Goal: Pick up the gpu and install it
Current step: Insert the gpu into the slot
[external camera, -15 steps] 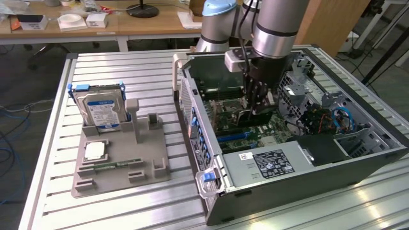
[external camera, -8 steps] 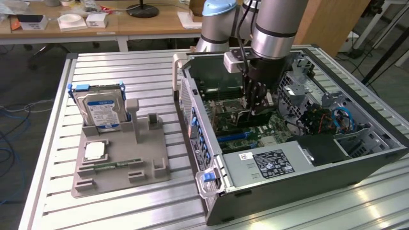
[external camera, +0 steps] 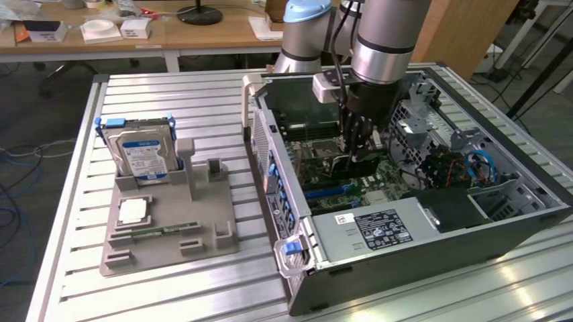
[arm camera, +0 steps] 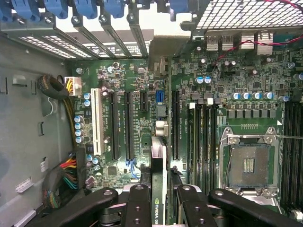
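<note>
My gripper [external camera: 361, 149] reaches down into the open computer case [external camera: 278, 168], just above the motherboard [external camera: 345, 181]. It is shut on the gpu [external camera: 358, 164], which hangs edge-down as a dark card between the fingers. In the wrist view the gpu [arm camera: 158, 175] shows edge-on with a green logo strip, clamped between the black fingers [arm camera: 137, 203] of the gripper [arm camera: 158, 210]. The card lies parallel to the long black expansion slots [arm camera: 128, 125], between two of them and over the board. Whether its edge touches a slot I cannot tell.
A silver power supply [external camera: 376, 228] fills the case's near end, with cables and a drive cage [external camera: 447, 161] on the exterior view's right. Blue slot latches [arm camera: 85, 7] line the case's rear wall. A grey fixture [external camera: 170, 228] outside holds a blue-labelled hard drive [external camera: 143, 151] and a memory stick [external camera: 161, 232].
</note>
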`<state>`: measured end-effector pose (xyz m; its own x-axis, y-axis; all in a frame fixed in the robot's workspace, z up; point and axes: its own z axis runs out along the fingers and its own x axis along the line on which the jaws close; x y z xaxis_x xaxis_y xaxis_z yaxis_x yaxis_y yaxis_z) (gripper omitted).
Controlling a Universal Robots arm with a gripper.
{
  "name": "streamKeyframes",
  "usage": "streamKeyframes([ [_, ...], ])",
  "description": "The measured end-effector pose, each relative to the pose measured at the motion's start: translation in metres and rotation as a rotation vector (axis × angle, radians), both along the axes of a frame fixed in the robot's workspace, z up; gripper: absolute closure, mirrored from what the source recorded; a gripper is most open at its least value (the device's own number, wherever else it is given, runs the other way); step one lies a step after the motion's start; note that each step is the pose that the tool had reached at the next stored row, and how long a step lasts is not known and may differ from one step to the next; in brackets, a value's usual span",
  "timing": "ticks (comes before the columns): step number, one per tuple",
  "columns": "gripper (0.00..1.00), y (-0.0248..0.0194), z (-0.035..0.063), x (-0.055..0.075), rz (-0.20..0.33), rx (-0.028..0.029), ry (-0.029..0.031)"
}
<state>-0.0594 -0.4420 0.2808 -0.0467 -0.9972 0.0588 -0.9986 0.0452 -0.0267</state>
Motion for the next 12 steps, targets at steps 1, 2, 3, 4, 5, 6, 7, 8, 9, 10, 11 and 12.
streamKeyframes([
  [1,0.74,0.0,0.0,0.0,0.0,0.0,0.0],
  [2,0.74,0.0,0.0,0.0,0.0,0.0,0.0],
  [3,0.74,0.0,0.0,0.0,0.0,0.0,0.0],
  [4,0.74,0.0,-0.0002,-0.0001,0.0,0.0001,-0.0001],
  [5,0.74,0.0001,-0.0009,-0.0006,0.0,0.0003,-0.0003],
  [6,0.74,0.0002,-0.0017,-0.0013,0.0,-0.0001,-0.0004],
  [7,0.74,0.0004,-0.0026,-0.0023,0.0,-0.0005,-0.0006],
  [8,0.74,0.0007,-0.0038,-0.0033,0.0,-0.0007,-0.001],
  [9,0.74,0.001,-0.0049,-0.0043,0.0,-0.0009,-0.0013],
  [10,0.74,0.0011,-0.0058,-0.0053,0.0,-0.0011,-0.0015],
  [11,0.74,0.0011,-0.0067,-0.0062,0.0,-0.0013,-0.0015],
  [12,0.74,0.0011,-0.0073,-0.007,0.0,-0.0015,-0.0015],
])
